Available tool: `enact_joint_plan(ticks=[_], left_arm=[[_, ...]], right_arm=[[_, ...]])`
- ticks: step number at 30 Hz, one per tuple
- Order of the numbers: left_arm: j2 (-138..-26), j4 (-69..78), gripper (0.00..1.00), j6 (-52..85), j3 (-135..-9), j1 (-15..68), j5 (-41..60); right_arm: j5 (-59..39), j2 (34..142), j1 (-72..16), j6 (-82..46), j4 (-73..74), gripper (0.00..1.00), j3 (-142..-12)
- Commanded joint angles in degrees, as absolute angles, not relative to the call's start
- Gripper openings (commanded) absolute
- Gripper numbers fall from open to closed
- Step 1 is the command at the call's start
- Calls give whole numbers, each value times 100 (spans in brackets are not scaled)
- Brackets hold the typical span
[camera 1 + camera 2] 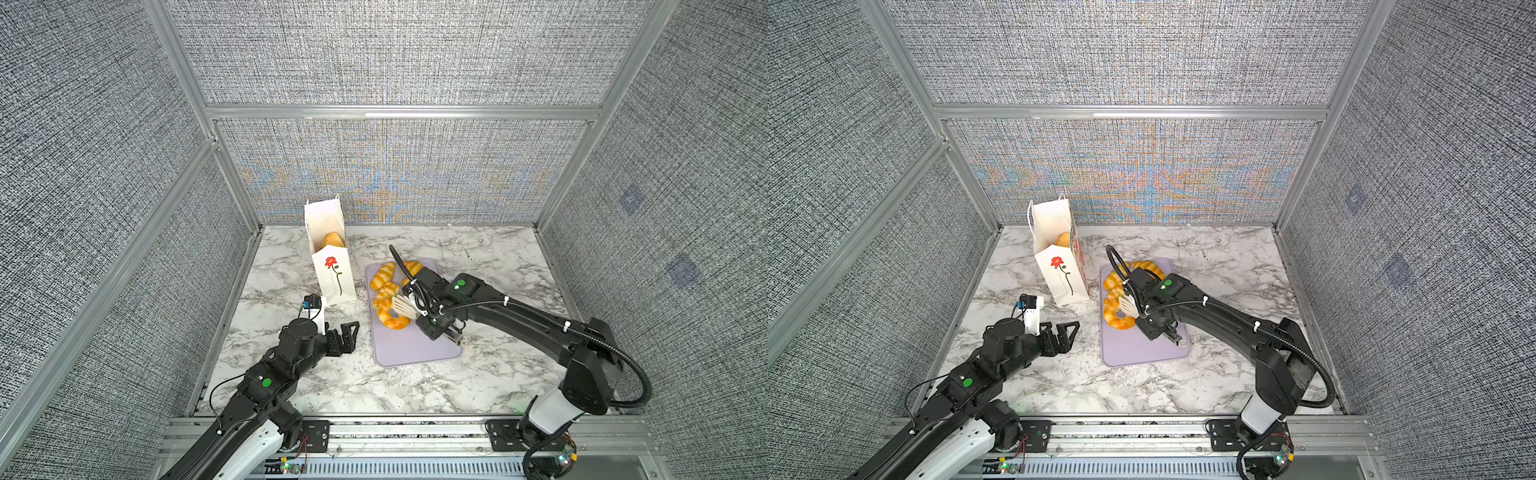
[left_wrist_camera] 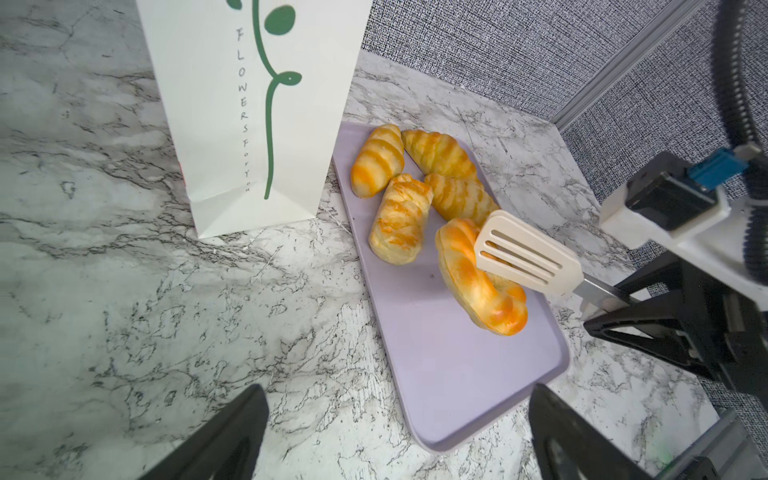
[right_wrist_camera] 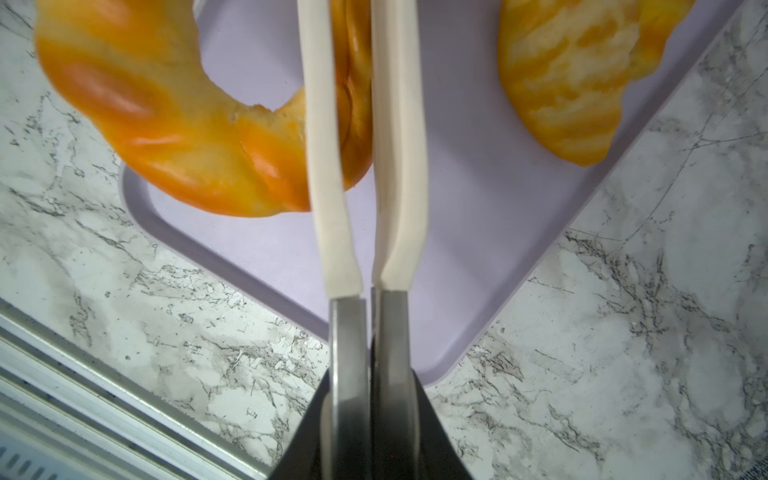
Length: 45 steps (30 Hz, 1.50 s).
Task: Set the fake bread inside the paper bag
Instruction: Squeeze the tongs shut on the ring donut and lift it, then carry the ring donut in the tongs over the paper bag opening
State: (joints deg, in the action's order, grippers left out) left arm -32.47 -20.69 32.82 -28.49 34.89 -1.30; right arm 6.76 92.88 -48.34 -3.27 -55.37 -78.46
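Cream-tipped steel tongs (image 3: 328, 208), squeezed in the right pincer (image 1: 428, 309), gripped the glossy golden ring doughnut (image 3: 166, 124) on the lilac plastic tray (image 2: 436, 374) (left pincer (image 1: 349, 334) spread, idle), which likely next needed lifting into the upright white flowered paper bag (image 1: 334, 274).

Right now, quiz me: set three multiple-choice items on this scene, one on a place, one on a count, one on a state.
1. Where does the paper bag stand?
A) on the marble table, beside the purple tray
B) on the tray
C) between the left arm's jaws

2. How many bread pieces show at the tray?
A) three
B) five
C) eight

3. The tongs in the right gripper are:
A) lying on the table
B) open over the bag
C) closed on the ring-shaped bread

Answers: 1A, its base rests on marble next to the tray. 2B, the left wrist view shows five. 3C, both blades squeeze the ring in the right wrist view.
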Motion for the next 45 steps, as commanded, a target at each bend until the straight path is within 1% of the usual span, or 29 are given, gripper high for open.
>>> enact_joint_plan(ticks=[1,22,33,45], left_arm=[[-3199,-2070,99,3085,-2942,3489,-164],[-3177,-2606,100,2828,-3478,3432,-1052],[-3218,-2515,99,2716,-3540,3108,-1079],[-3097,-2619,99,2725,-3538,2918,-1125]], right_arm=[[585,9222,-4834,-431,-5408,25,-7944],[415,9351,-5000,-532,-5127,25,-8901],[396,9671,-5165,-536,-4923,25,-9822],[299,9723,-5325,-541,-4376,25,-10377]])
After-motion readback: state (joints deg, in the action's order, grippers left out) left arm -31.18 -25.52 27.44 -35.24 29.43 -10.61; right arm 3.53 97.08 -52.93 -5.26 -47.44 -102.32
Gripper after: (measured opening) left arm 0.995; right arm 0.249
